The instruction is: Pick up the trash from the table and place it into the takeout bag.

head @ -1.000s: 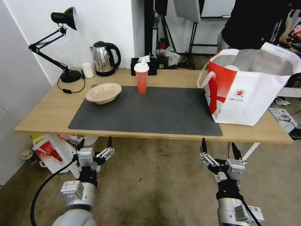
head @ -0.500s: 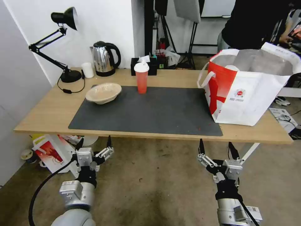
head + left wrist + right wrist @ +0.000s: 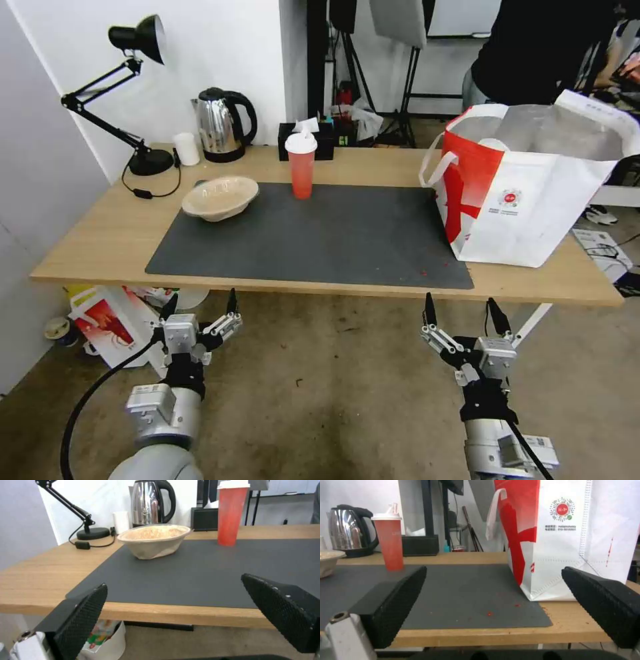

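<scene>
The red cup (image 3: 301, 171) stands upright, long axis vertical, at the mat's far edge; the pulp bowl (image 3: 221, 197) sits rim-up to its left, the takeout bag (image 3: 527, 183) open-mouthed at the bench's (image 3: 100, 247) right end. Barely anything has shifted: my right fingers (image 3: 461, 319) have edged slightly, my left fingers (image 3: 200, 308) haven't, both spread empty below the bench edge, so no pickup has begun.

Light-wood table (image 3: 100, 240), dark mat (image 3: 320, 240), pulp bowl (image 3: 221, 197), red cup (image 3: 301, 167), takeout bag (image 3: 527, 187), kettle (image 3: 223, 125), lamp (image 3: 137, 93)
</scene>
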Controlling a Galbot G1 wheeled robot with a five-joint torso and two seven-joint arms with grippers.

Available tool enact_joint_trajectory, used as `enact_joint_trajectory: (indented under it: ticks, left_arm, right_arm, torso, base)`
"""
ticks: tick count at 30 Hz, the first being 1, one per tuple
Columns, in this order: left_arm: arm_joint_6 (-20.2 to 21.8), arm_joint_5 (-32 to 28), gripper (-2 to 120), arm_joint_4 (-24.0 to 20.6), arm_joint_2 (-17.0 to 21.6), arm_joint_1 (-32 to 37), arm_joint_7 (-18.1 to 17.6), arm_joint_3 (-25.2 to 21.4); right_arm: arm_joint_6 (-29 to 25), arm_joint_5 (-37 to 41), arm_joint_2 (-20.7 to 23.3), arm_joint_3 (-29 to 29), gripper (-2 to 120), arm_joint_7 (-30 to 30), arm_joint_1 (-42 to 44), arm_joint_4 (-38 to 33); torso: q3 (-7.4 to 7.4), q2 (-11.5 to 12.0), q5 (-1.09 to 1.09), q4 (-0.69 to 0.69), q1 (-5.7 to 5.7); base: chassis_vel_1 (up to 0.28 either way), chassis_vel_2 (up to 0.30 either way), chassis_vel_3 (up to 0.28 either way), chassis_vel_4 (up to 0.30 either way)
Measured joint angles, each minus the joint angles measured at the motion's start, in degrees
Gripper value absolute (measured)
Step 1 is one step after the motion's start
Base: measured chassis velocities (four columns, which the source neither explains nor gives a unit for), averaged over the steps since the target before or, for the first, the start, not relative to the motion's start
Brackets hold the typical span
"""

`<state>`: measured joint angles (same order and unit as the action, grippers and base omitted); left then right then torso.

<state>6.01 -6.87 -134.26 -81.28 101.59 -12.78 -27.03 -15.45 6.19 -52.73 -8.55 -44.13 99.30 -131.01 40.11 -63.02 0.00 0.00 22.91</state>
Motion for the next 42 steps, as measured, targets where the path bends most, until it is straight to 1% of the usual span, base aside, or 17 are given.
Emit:
enact_joint_trajectory:
  ticks: [20, 22, 23, 26, 27, 28, 29, 31, 32, 35, 36, 37, 39, 40, 42]
  left_arm:
    - [-0.08, 0.20, 100, 0.00, 0.21, 0.13, 0.06, -0.05]
    - [-0.14, 0.17, 100, 0.03, 0.22, 0.08, 0.06, -0.10]
    - [-0.14, 0.17, 100, 0.03, 0.22, 0.08, 0.06, -0.10]
    - [-0.18, 0.16, 100, 0.12, 0.16, -0.03, 0.06, -0.12]
    - [-0.18, 0.17, 100, 0.13, 0.10, -0.05, 0.06, -0.10]
    - [-0.18, 0.17, 100, 0.13, 0.10, -0.05, 0.06, -0.10]
    - [-0.18, 0.21, 100, 0.13, -0.01, -0.07, 0.06, -0.03]
    - [-0.19, 0.27, 100, 0.14, -0.20, -0.07, 0.06, 0.04]
    - [-0.19, 0.27, 100, 0.14, -0.20, -0.07, 0.06, 0.04]
    - [-0.09, 0.69, 100, 0.12, -0.80, -0.40, 0.05, 0.12]
    - [-0.09, 0.69, 100, 0.12, -0.80, -0.40, 0.05, 0.12]
    - [0.11, 0.78, 100, 0.02, -1.14, -0.63, 0.05, 0.30]
    - [0.46, 0.89, 100, -0.13, -1.43, -0.80, 0.05, 0.53]
    - [0.46, 0.89, 100, -0.13, -1.43, -0.80, 0.05, 0.53]
    - [0.47, 1.10, 100, 0.02, -1.38, -0.70, 0.05, 0.43]
  right_arm:
    - [-0.18, 0.27, 0.57, -0.04, 100, 0.48, 0.30, -0.09]
    - [-1.26, 2.43, 1.24, -0.05, 100, 3.50, 0.06, -1.42]
    - [-1.26, 2.43, 1.24, -0.05, 100, 3.50, 0.06, -1.42]
    - [-1.85, 12.22, 4.44, -0.41, 100, 15.38, -2.05, -5.35]
    - [-1.73, 14.75, 5.47, -0.57, 100, 18.42, -3.07, -6.19]
    - [-1.73, 14.75, 5.47, -0.57, 100, 18.42, -3.07, -6.19]
    - [-1.15, 17.83, 6.94, -0.70, 100, 22.06, -4.65, -7.23]
    - [0.51, 22.63, 9.29, -1.15, 100, 26.83, -8.10, -8.65]
    - [0.51, 22.63, 9.29, -1.15, 100, 26.83, -8.10, -8.65]
    - [0.88, 25.35, 12.12, -2.03, 100, 32.08, -13.79, -8.19]
    - [0.88, 25.35, 12.12, -2.03, 100, 32.08, -13.79, -8.19]
    - [0.60, 26.59, 13.07, -2.02, 100, 33.89, -16.00, -7.59]
    - [0.82, 29.82, 14.29, -0.96, 100, 35.92, -20.89, -6.38]
    - [0.82, 29.82, 14.29, -0.96, 100, 35.92, -20.89, -6.38]
    - [1.90, 33.96, 15.07, 1.36, 100, 36.79, -26.69, -4.90]
  torso:
    - [0.00, 0.00, 0.00, -0.01, 0.00]
    - [0.00, 0.00, 0.01, -0.02, 0.00]
    - [0.00, 0.00, 0.01, -0.02, 0.00]
    - [0.00, 0.00, -0.01, 0.00, 0.00]
    - [0.00, 0.00, -0.01, 0.00, 0.00]
    - [0.00, 0.00, -0.01, 0.00, 0.00]
    - [0.00, 0.00, 0.00, 0.00, 0.00]
    - [0.00, 0.00, 0.00, 0.00, 0.00]
    - [0.00, 0.00, 0.00, 0.00, 0.00]
    - [0.00, 0.00, 0.00, 0.01, 0.00]
    - [0.00, 0.00, 0.00, 0.01, 0.00]
    - [0.01, 0.00, 0.01, 0.00, 0.01]
    - [0.00, 0.00, 0.01, -0.02, 0.00]
    - [0.00, 0.00, 0.01, -0.02, 0.00]
    - [0.00, 0.00, 0.01, -0.01, 0.00]
  base:
    - [0.000, 0.000, 0.000, 0.000]
    - [0.000, 0.000, 0.000, 0.000]
    - [0.000, 0.000, 0.000, 0.000]
    - [0.000, 0.000, 0.000, 0.000]
    - [0.000, 0.000, 0.000, 0.000]
    - [0.000, 0.000, 0.000, 0.000]
    - [0.000, 0.000, 0.000, 0.000]
    - [0.000, 0.000, 0.000, 0.000]
    - [0.000, 0.000, 0.000, 0.000]
    - [0.000, 0.000, 0.000, 0.000]
    - [0.000, 0.000, 0.000, 0.000]
    - [0.000, 0.000, 0.000, 0.000]
    - [0.000, 0.000, 0.000, 0.000]
    - [0.000, 0.000, 0.000, 0.000]
    - [0.000, 0.000, 0.000, 0.000]
